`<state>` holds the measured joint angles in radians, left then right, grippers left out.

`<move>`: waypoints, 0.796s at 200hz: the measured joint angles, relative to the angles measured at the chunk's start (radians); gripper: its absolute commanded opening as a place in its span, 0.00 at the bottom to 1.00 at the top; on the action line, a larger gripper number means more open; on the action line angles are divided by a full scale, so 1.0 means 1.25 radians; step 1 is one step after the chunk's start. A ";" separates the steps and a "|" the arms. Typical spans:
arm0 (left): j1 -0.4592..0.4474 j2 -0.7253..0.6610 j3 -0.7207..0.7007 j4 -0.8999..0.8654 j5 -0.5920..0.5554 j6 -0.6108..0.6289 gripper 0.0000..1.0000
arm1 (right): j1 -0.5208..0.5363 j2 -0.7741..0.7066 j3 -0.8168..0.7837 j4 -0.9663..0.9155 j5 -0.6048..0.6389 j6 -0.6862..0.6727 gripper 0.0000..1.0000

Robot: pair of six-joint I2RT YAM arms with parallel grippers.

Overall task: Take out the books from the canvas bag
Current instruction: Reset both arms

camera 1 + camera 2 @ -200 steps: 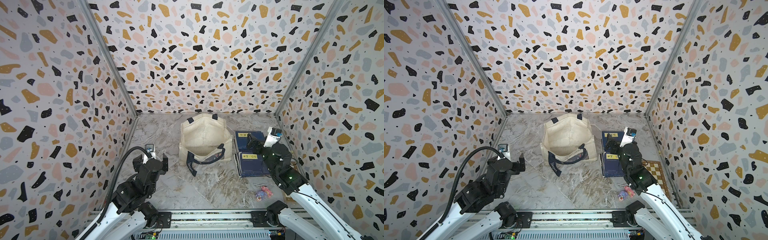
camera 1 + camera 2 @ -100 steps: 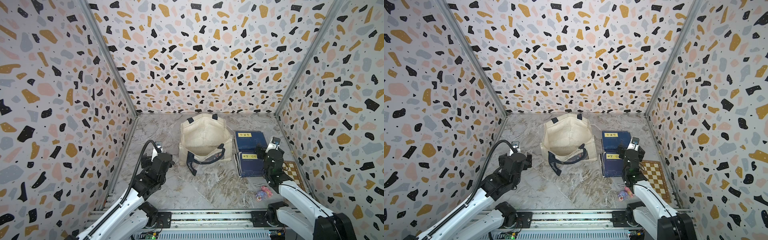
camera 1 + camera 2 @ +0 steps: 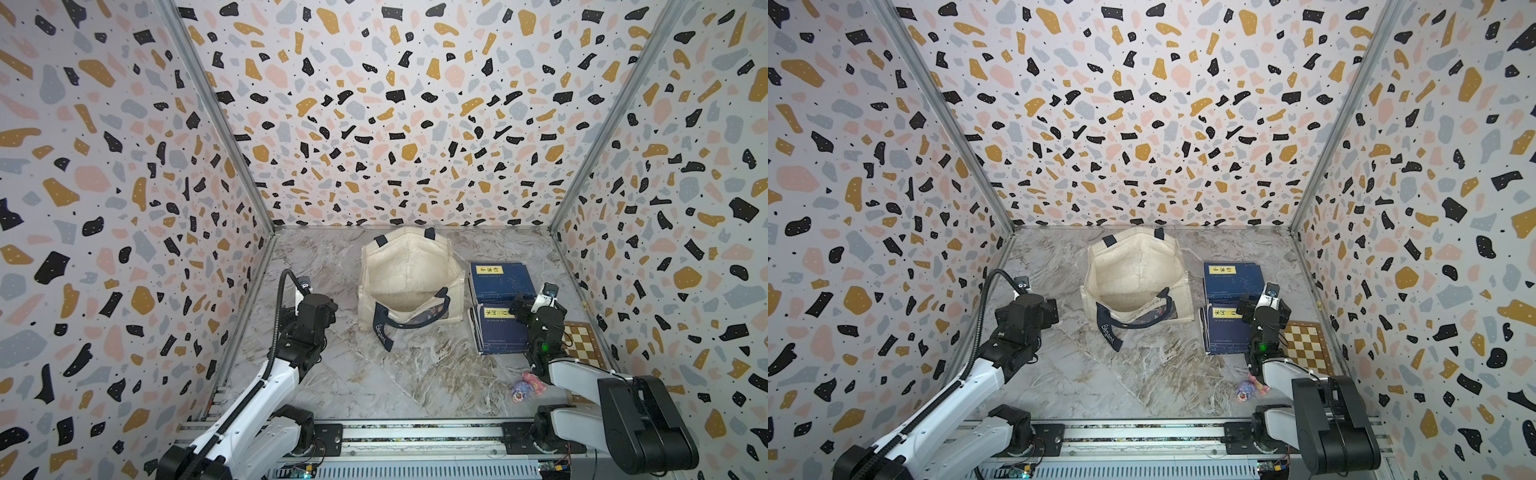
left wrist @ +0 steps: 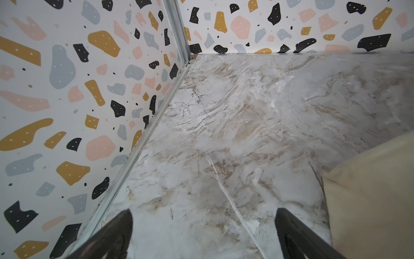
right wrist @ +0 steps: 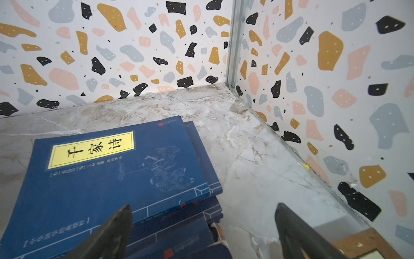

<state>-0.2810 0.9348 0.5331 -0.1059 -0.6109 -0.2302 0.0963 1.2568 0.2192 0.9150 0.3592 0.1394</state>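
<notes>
Canvas bag (image 3: 409, 282) is the biggest thing on the marble table (image 3: 415, 374). It stands mid-table with its mouth gaping toward the arms. In both top views only cream lining shows inside, though the fold behind the sagging front panel is hidden.

Just to its right, the books (image 3: 498, 286) lie flat in two navy stacks, one behind the other, their long sides seemingly running left to right. They appear to be out of the bag. If one is hidden inside, the bag's mouth is what matters: it lies between the arms, nearer the left gripper (image 4: 203, 212). That claw hangs with jaws wide over bare table, the bag's cream side just beside one finger.

The right gripper (image 5: 203, 207) is spread wide too and empty, poised above the right edge of the near stack, with a yellow-labelled navy cover ahead of its fingers.

A checkered board (image 3: 579, 345) sits against the right wall, and a small pink-and-purple toy (image 3: 528, 386) lies nearest the rail.
</notes>
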 measured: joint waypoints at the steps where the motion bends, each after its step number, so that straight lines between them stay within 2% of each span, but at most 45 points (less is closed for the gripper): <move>1: 0.001 0.002 0.000 0.003 0.001 0.000 0.99 | 0.000 0.002 0.000 0.002 0.000 0.000 0.99; 67: 0.082 0.108 -0.026 0.156 0.070 0.058 0.99 | 0.013 0.175 -0.014 0.190 -0.105 -0.083 0.99; 118: 0.146 0.196 -0.060 0.303 0.131 0.079 0.99 | 0.007 0.182 -0.014 0.216 -0.149 -0.099 0.99; 159: 0.187 0.287 -0.063 0.375 0.221 0.078 0.99 | 0.002 0.182 -0.014 0.220 -0.161 -0.099 0.99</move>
<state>-0.0467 1.2934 0.4549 0.3630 -0.3344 -0.1329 0.0990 1.4837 0.2020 1.1900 0.1581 0.0158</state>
